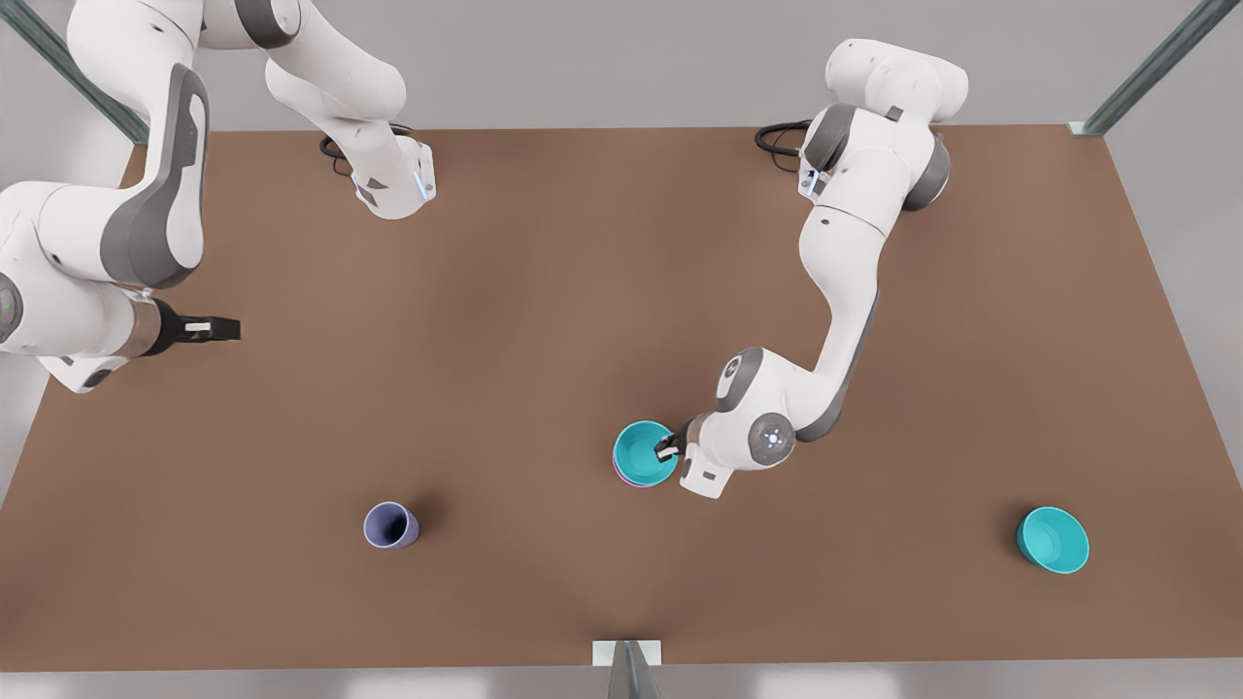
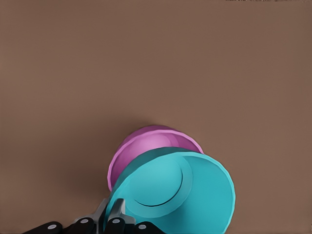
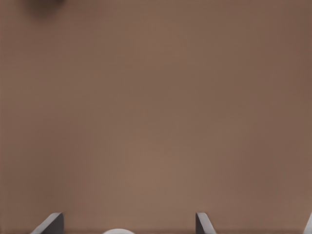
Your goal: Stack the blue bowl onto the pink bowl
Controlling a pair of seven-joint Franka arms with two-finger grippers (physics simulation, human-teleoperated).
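The blue bowl (image 2: 187, 195), a small round teal plastic one with smooth tapering sides, is pinched by its rim in my left gripper (image 2: 111, 214), fingers (image 2: 119, 210) clamped on the wall, one inside and one outside. From my left wrist view it sits tilted, and right past my fingertips it overlaps the pink bowl (image 2: 144, 146), the small round magenta plastic one resting on the brown table (image 2: 156, 58). I honestly can't tell whether the teal one is already touching the pink one or just hanging over it; in the front view the blue bowl (image 1: 645, 452) covers nearly all of the pink bowl (image 1: 622, 476), with only a thin pink-purple edge peeking out on the side away from my left gripper (image 1: 666, 450).

My right gripper (image 1: 229, 330) waits well away from all that, out over bare table (image 1: 544, 291) at the front view's left. In my right wrist view its fingers (image 3: 51, 224) are spread apart with nothing between them.

Other stuff on the table: a small lavender plastic cup (image 1: 390, 525), well off from both sets of fingers, and a second teal plastic bowl (image 1: 1053, 540), far behind my left wrist toward the front view's right edge.
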